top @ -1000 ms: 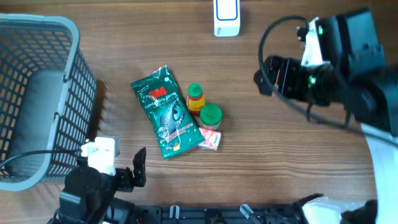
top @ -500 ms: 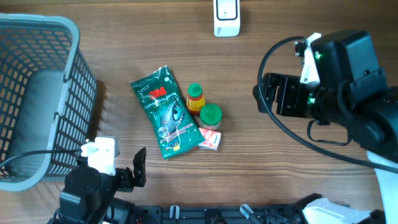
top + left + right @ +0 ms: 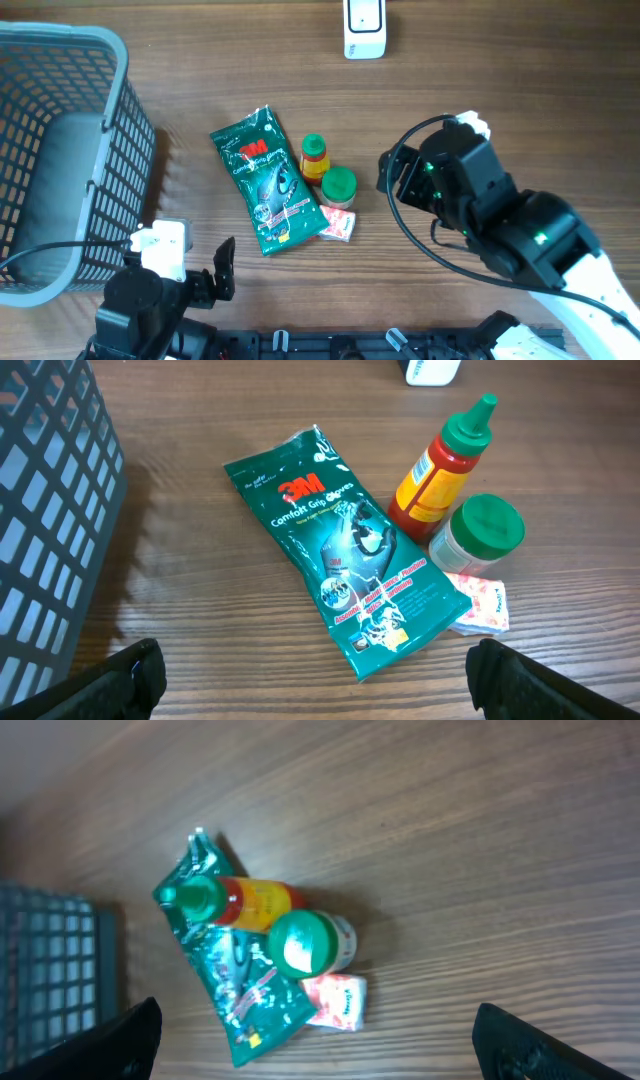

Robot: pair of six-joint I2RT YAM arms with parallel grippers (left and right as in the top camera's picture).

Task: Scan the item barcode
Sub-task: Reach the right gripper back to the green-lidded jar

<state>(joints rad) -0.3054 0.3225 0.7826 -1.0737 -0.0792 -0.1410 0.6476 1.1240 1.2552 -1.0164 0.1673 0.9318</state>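
The right gripper [image 3: 392,180] is wide open and holds nothing. It hangs over the table [image 3: 480,90]. The left gripper [image 3: 320,685] is wide open too and touches nothing.

At 9 o'clock from the right gripper lie the packet [image 3: 265,180], bottle [image 3: 314,158], jar [image 3: 338,186] and small pack [image 3: 338,225], close together. The scanner [image 3: 364,28] sits at 12 o'clock. The basket [image 3: 122,180], at 9 o'clock, shows only its grey floor.

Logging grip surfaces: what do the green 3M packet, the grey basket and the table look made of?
Green 3M packet: probably glossy plastic film, crinkled with sheen. Grey basket: matte moulded plastic, judging by its uniform grid wall. Table: wood or wood-look laminate; grain shows, which is unclear.
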